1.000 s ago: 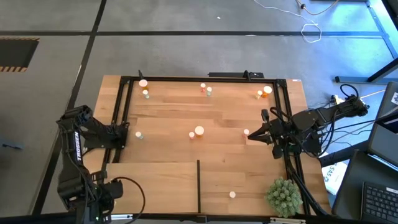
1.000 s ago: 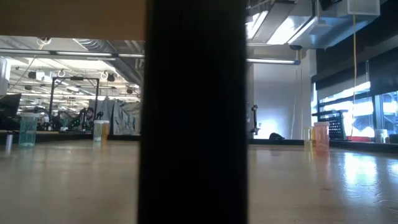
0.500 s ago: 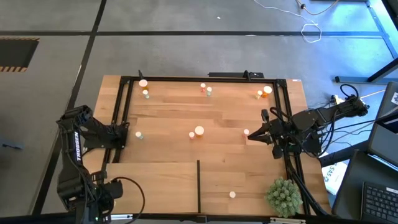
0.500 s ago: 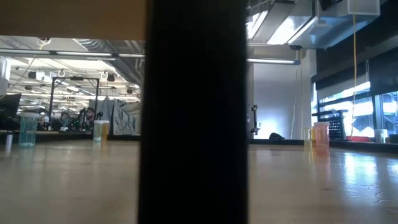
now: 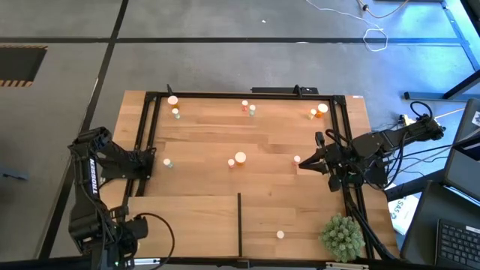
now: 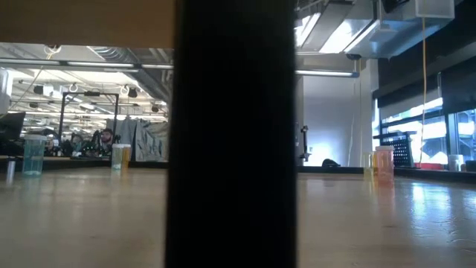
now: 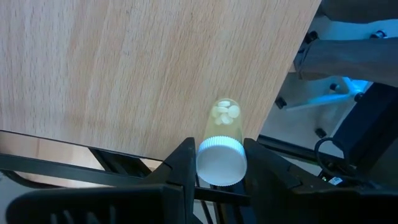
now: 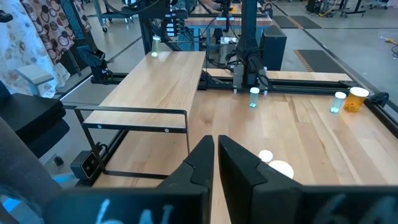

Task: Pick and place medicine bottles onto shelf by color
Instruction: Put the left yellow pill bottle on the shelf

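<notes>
While the left pincer (image 7: pixel 214 163) grips a pale greenish bottle (image 7: pixel 222 142) by its cap at the desk's (image 5: pixel 202 142) left edge, the right pincer (image 8: pixel 216 155) is clenched empty.
Other bottles stand scattered across the desk; one white-capped bottle (image 5: pixel 280 235) stands on the desk, right of the shelf's dark end frame.

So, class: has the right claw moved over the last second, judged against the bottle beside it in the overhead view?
No. The right claw sits just below the small bottle in every overhead picture.
</notes>
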